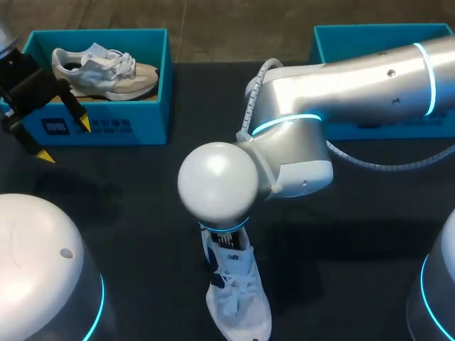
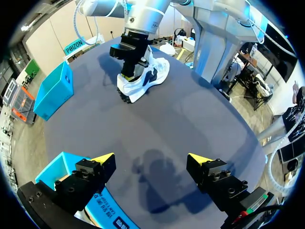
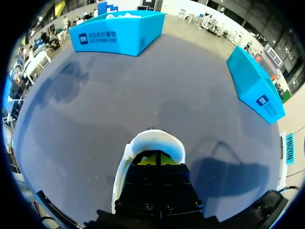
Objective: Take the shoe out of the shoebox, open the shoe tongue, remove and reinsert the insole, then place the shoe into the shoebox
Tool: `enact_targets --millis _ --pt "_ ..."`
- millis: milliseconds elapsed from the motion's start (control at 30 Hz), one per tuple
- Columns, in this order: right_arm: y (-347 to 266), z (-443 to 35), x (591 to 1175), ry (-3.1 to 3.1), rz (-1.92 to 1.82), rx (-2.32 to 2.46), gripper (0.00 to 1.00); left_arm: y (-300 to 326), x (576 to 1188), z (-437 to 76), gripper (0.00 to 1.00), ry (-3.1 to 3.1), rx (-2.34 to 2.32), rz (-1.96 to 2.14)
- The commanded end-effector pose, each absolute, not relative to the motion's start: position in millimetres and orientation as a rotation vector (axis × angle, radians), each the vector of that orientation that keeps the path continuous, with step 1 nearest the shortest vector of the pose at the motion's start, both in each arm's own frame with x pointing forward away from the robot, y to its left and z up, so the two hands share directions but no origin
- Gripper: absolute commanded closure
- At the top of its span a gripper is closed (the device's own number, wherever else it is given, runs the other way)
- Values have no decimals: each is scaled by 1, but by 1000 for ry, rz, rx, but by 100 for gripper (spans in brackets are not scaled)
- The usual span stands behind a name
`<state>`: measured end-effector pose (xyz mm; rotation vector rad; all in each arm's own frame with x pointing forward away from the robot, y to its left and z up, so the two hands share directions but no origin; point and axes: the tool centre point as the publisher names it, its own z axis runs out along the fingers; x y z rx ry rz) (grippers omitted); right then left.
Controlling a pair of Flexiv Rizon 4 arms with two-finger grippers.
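White shoe (image 1: 238,298) seemed light and floppy, best gripped at its heel; left jaws gaped, right jaws were shut on the shoe.

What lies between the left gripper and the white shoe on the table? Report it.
Only bare table. The left wrist view shows the whole stretch from the left gripper to the white shoe.

We stand in a robotics lab, at a test bench. Our left arm (image 1: 35,263) and right arm (image 1: 355,85), 2 white machines ringed with blue light, hang over a dark table (image 1: 142,227), where 2 blue boxes, a shoebox (image 1: 135,117) and a second box (image 1: 370,42), sit well apart.
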<state>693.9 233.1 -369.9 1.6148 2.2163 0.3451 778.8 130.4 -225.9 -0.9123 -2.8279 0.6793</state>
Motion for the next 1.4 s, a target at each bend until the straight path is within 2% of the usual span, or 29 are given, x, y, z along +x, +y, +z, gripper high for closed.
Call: enact_targets --millis 33,433,900,1400 --pt "241 -390 692 1904 421 2009 100 131 778 -226 0 -2829 -913 676" --pt "242 -409 676 1921 423 2072 100 131 778 -226 0 -2829 -913 676" --pt "255 -371 665 1949 437 2040 100 131 778 -226 0 -2829 -913 676" --pt "245 -421 658 2031 352 2225 100 131 778 -226 0 -2829 -913 676"
